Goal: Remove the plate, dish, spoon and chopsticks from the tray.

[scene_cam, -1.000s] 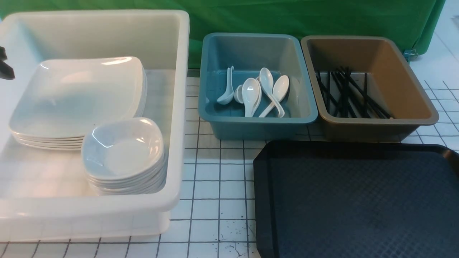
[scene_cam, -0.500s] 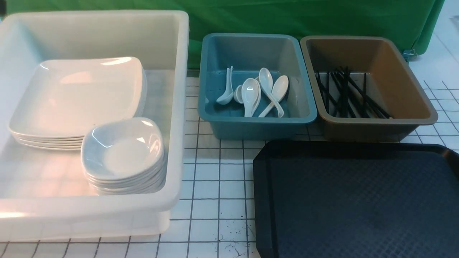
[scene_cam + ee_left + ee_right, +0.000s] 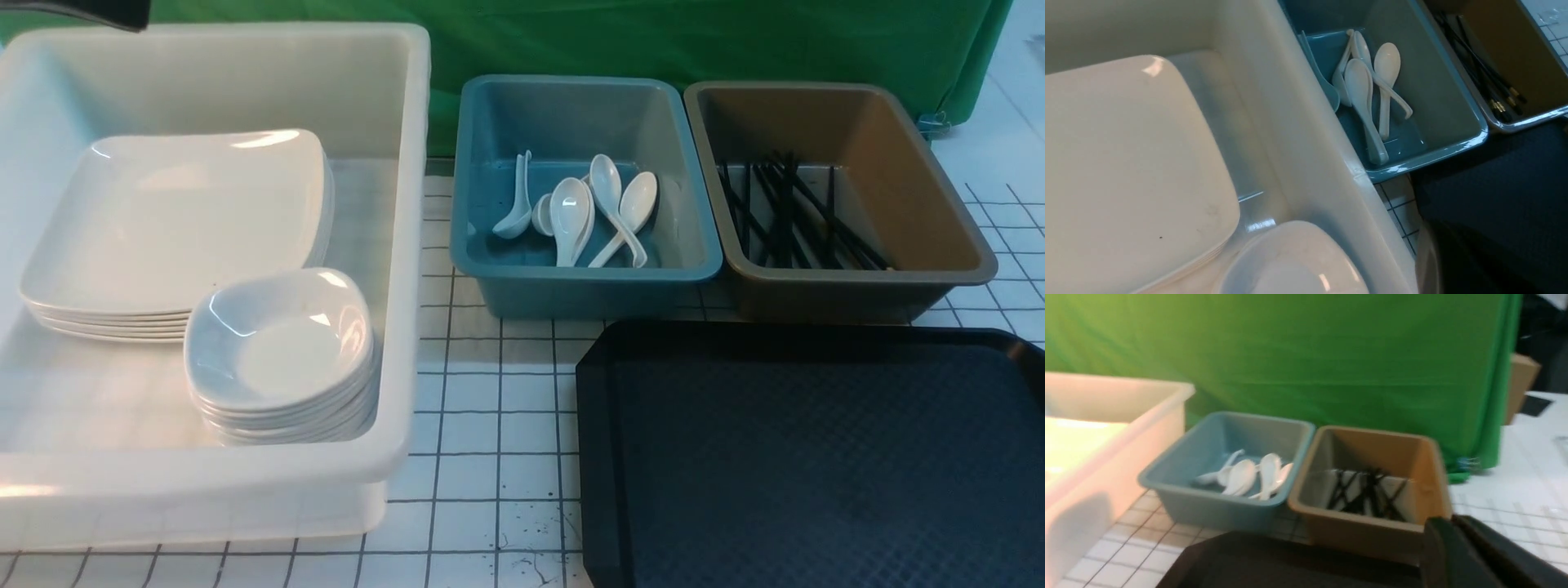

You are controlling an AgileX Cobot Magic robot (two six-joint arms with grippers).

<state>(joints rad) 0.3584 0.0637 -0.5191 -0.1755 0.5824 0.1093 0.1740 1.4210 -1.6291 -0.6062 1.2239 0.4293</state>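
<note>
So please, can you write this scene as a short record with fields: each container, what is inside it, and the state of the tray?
white plastic tub: stack of large white square plates; stack of small white dishes
blue plastic tub: white soup spoons
brown plastic tub: black chopsticks
black textured tray: nothing on the part in view
task state: tray looks cleared

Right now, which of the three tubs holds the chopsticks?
The brown tub, rightmost of the three, holds the black chopsticks; the blue tub has spoons, the white tub plates.
</note>
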